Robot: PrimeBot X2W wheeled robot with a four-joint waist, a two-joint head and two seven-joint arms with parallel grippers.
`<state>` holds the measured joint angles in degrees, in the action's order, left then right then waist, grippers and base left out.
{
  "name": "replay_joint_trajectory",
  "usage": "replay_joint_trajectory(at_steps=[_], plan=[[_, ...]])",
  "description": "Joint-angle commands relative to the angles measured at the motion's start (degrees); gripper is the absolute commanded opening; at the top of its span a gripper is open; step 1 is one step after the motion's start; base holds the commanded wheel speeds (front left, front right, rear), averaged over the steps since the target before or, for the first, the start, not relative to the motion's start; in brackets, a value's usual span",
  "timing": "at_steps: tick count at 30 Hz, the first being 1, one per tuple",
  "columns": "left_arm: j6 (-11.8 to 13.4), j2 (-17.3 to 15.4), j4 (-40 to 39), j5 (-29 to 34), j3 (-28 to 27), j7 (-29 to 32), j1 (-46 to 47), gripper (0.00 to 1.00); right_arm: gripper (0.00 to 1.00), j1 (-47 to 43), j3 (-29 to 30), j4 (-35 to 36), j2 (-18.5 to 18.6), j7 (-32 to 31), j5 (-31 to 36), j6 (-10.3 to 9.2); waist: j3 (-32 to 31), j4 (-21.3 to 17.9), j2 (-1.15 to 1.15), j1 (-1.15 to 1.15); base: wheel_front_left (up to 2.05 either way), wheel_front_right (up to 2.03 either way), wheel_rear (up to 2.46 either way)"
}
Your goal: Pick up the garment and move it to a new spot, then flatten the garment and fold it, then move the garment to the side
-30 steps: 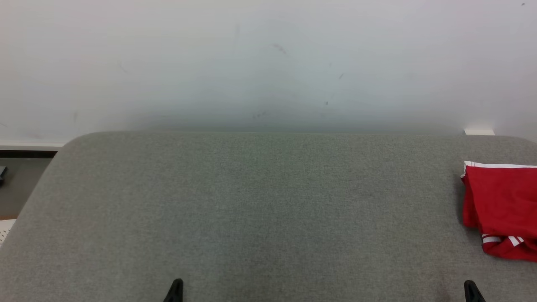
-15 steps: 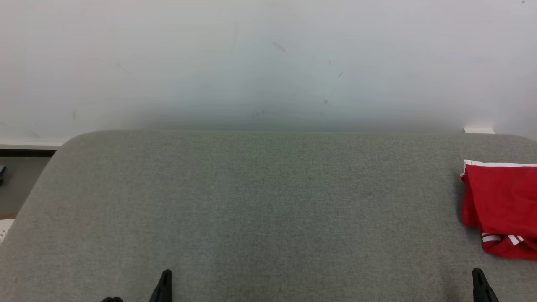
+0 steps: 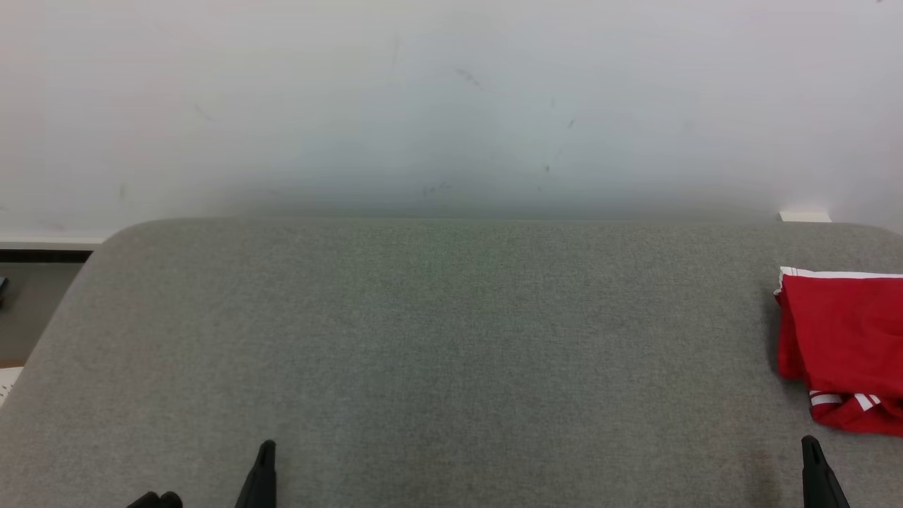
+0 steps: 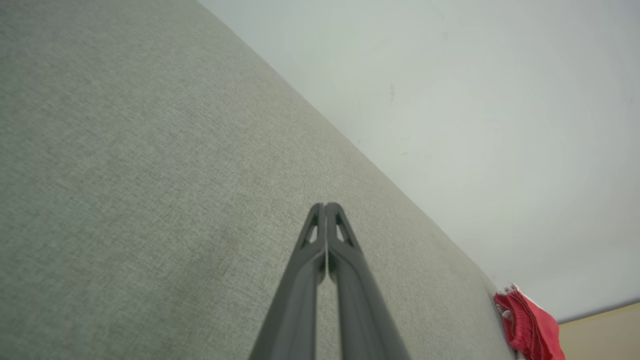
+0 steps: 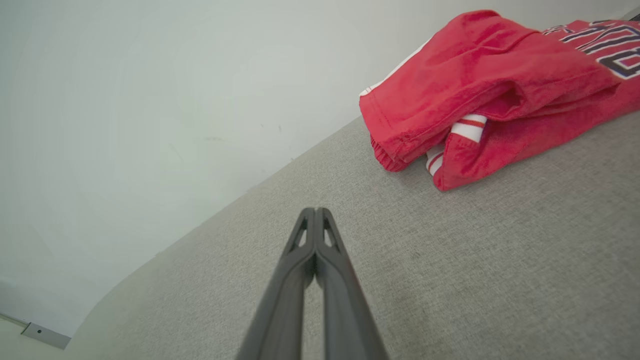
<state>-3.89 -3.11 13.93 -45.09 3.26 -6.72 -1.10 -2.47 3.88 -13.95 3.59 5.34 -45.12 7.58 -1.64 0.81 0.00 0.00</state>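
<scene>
In the head view, the red garment (image 3: 839,339) lies bunched at the right edge of the grey surface (image 3: 437,339), nearer its far edge than its near one, and is cut off by the frame, so its full length cannot be told. The right end effector (image 3: 811,451) sits at the near edge just short of the garment, fingers pressed together. The left end effector (image 3: 267,455) is well apart from it toward the left and is also closed. The right arm is plainly the nearer.

In the left wrist view, the left end effector (image 4: 325,207) holds nothing, and the garment (image 4: 527,325) is a small heap far off.

In the right wrist view, the right end effector (image 5: 314,212) is empty. The garment (image 5: 475,90) lies ahead and to the upper right. Its folded layers and a white-striped cuff show, as does dark lettering that is hidden from the other views.
</scene>
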Motion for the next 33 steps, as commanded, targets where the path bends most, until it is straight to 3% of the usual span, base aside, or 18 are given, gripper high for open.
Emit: replay_joint_trajectory(at_steps=[1,33], plan=[[-0.3,-0.6,-0.7,-1.8,-0.5,0.4,1.5,0.00,0.00,1.3,0.3,0.5,0.2,-0.2,-1.6,-0.05,0.0,0.0,0.00,0.00,0.00,0.00,0.00],[-1.7,-1.1,-0.6,-23.8,-3.9,5.6,4.5,0.00,0.00,5.3,1.5,0.1,-0.2,-5.7,-22.7,-0.09,0.6,-0.3,0.00,0.00,0.00,0.00,0.00]])
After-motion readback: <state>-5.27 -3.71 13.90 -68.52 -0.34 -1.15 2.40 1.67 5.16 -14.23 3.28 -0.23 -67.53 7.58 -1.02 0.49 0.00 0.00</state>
